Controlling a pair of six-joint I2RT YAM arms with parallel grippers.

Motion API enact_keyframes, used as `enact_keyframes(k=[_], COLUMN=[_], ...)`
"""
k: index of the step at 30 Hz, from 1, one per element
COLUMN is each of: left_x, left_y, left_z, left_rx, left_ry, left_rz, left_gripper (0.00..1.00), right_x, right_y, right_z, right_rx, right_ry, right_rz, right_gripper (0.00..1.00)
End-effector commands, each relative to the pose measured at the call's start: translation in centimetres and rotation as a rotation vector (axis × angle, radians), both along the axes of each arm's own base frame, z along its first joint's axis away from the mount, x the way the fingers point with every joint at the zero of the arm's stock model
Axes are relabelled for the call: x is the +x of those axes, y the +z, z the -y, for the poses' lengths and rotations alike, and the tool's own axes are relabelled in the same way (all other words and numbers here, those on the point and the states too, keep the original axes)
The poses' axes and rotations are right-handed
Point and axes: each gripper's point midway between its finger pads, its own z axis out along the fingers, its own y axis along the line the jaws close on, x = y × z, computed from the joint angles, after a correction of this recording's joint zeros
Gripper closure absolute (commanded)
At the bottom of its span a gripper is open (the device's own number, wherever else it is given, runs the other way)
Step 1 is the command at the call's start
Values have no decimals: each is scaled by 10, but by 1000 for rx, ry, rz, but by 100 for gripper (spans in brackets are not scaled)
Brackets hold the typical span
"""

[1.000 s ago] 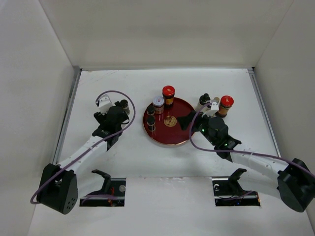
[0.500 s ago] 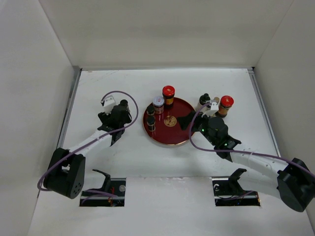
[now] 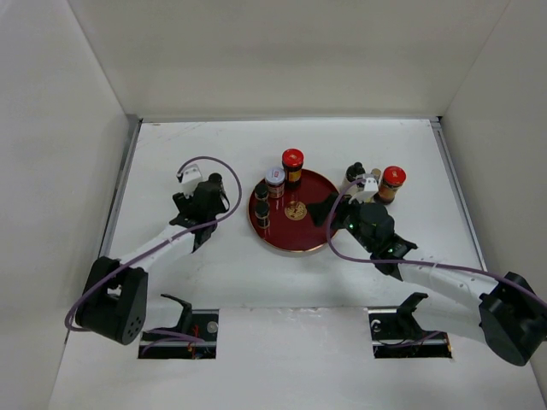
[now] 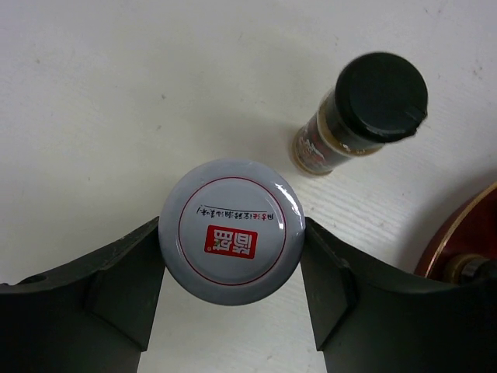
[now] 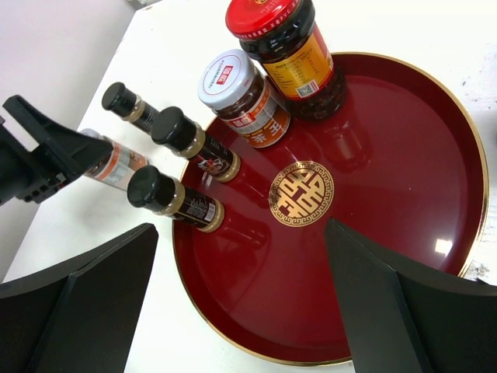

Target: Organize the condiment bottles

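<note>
On white walled table: red tray, left fingers gripping jar.

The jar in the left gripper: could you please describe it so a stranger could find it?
Left of the round dark-red tray, the left gripper clasps it. It is the jar with a silver lid bearing a red stamp, unlike the slimmer black-capped bottle beside it.

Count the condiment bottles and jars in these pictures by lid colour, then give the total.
Red-capped dark glass jars: 2
Silver or white-lidded jars: 2
Black-capped small dark bottles: 4
Total: 8
Tan-topped item next to one red-capped jar: too hidden to class, not counted.
</note>
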Motion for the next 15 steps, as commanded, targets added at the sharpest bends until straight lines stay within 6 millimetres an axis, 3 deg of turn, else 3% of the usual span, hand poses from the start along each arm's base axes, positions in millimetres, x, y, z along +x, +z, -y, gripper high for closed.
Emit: enact_keyframes(k=[1, 6, 10, 13, 15], left_x=[9, -7, -16, -18, -17], left_y=[73, 144, 192, 217, 228], left_z=[14, 42, 85, 122, 148], left_rx=[-37, -55, -102, -149, -172], left_ry=[-20, -103, -223, -312, -371], left_rz=[183, 307, 373, 413, 429], left_gripper=[70, 70, 70, 70, 70], right_x=[5, 3, 2, 1, 4], right_y=[29, 33, 37, 39, 43], right_z=[-8, -7, -3, 5, 16], right_rx=[45, 52, 63, 77, 88], right_ry=[18, 18, 6, -19, -63], right_rz=[69, 79, 92, 100, 112], right_gripper=[5, 5, 7, 16, 30])
